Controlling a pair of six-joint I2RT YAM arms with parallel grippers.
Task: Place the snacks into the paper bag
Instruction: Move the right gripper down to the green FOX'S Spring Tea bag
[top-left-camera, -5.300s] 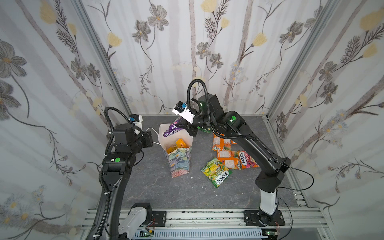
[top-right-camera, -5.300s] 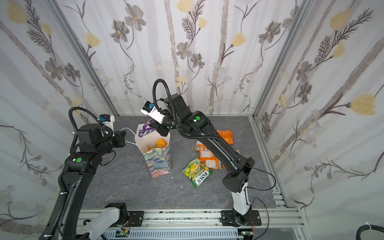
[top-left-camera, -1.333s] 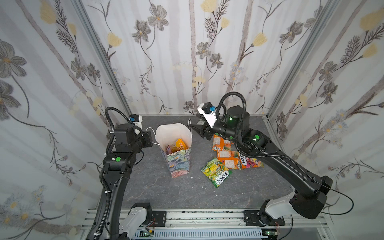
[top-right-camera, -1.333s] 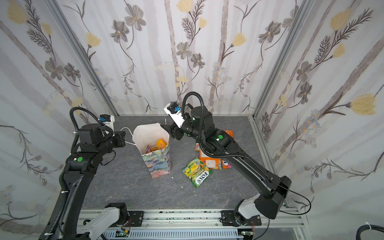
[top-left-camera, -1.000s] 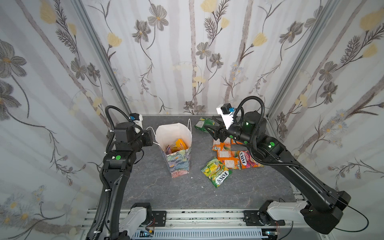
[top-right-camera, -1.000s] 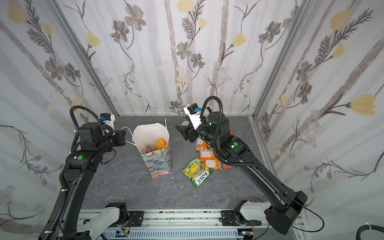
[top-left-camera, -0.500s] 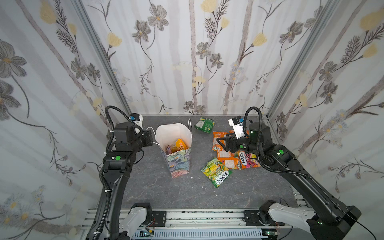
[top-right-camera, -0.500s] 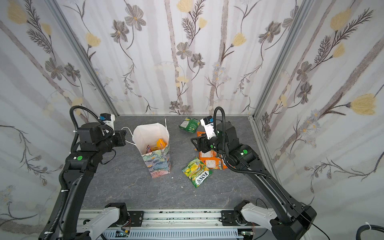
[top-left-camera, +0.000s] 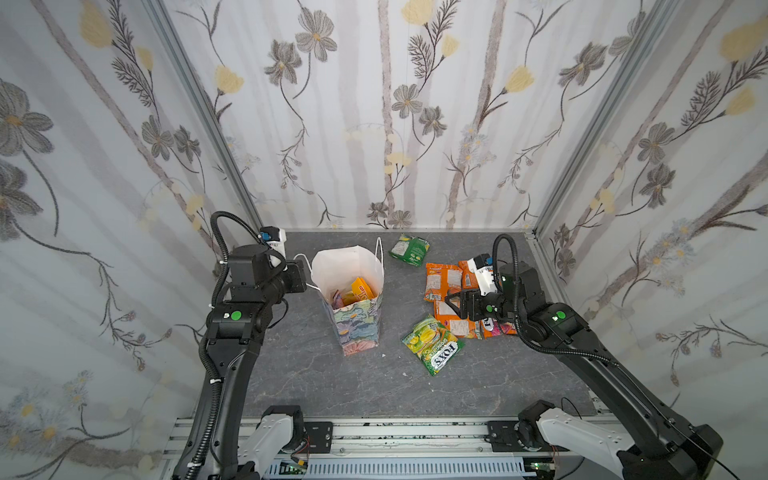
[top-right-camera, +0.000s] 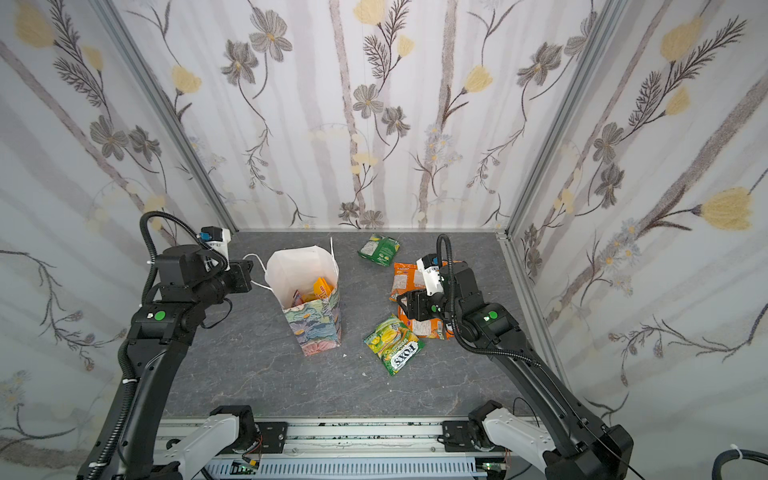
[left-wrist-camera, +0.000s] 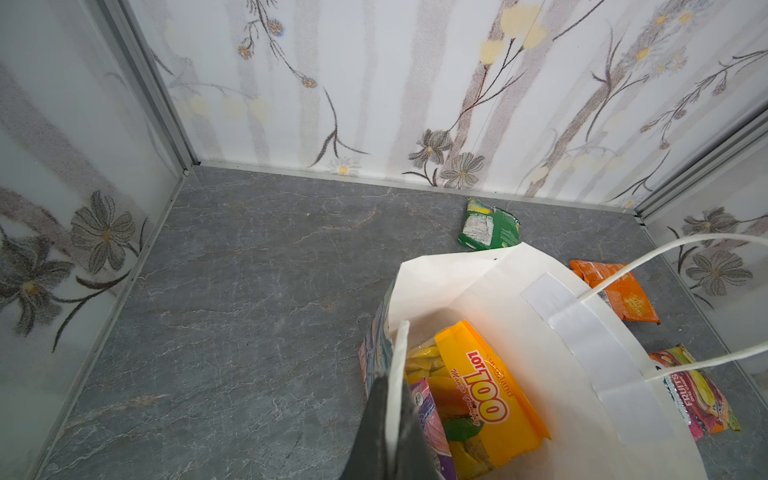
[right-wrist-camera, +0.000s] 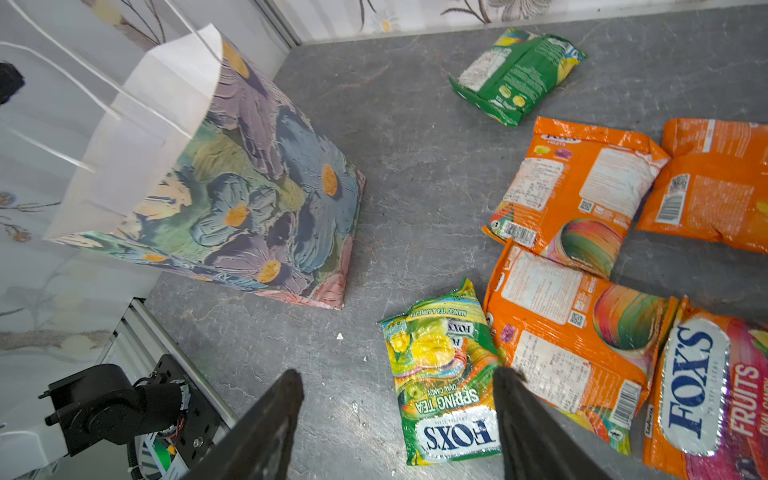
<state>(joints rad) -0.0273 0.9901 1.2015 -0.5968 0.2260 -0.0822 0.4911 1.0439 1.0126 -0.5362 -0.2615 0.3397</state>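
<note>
In both top views, your left tool (top-left-camera: 306, 277) is pinched shut on the white handle of the paper bag (top-left-camera: 358, 328). The bag stands upright mid-tabletop (top-left-camera: 291, 374) with its mouth spread. Your right tool (top-left-camera: 452, 302) hangs over the orange packets (top-right-camera: 406, 282), jaws apart and empty. The spring tea packet (top-right-camera: 394, 347) lies just beside them, nearer the bag, and a green packet (top-left-camera: 409, 249) sits apart by the back wall.

In the left wrist view, the handle runs between the closed fingers, and a yellow packet (left-wrist-camera: 478, 395) already lies inside. Hold that handle steady so the mouth is wide for the drop.

In the right wrist view, the spread fingers (right-wrist-camera: 266, 432) frame the spring tea packet's lettered end, gripping nothing. I'd come straight down and pinch one crinkled edge. An orange packet touches it, so bias toward the bag side.
</note>
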